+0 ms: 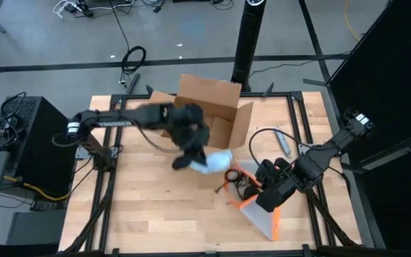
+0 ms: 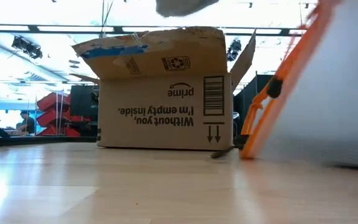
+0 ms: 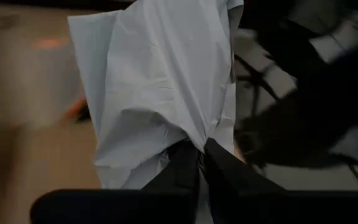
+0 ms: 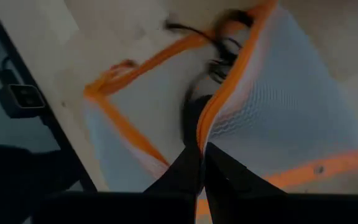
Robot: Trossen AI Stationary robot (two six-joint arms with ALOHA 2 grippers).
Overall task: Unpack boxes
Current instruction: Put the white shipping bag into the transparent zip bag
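The left hand [image 1: 191,158] hangs over the middle of the surface [image 1: 148,214], just in front of the box, its fingers [image 3: 185,171] pressed together on a fold of a pale, crumpled bag [image 3: 160,87] that droops from the pinch. From above, the bag [image 1: 216,161] shows light blue-white beside the hand, on the side toward the right arm.

The right hand [image 1: 266,196] is well above the surface, right of its middle, fingers [image 4: 229,180] closed on the orange edge of a clear pouch [image 4: 291,118]; the pouch [image 1: 262,218] lies tilted there, with a dark cord [image 1: 237,187] tangled in its open mouth.

The box [image 1: 212,107] sits at the middle of the back edge. It is brown corrugated cardboard, open at the top with its flaps spread up and outward, its long side running along the back edge. From table height the box [image 2: 166,93] shows its broad front face, and the print on it is upside down: a line of words, a "prime" mark, a barcode, a recycling sign and two arrows pointing down. A strip of blue tape crosses the upper flap on that face.

To the right of the box, behind the right hand, lies a small grey tool [image 1: 282,140]. Behind the surface stands a tall black column [image 1: 247,43], with cables on the floor.
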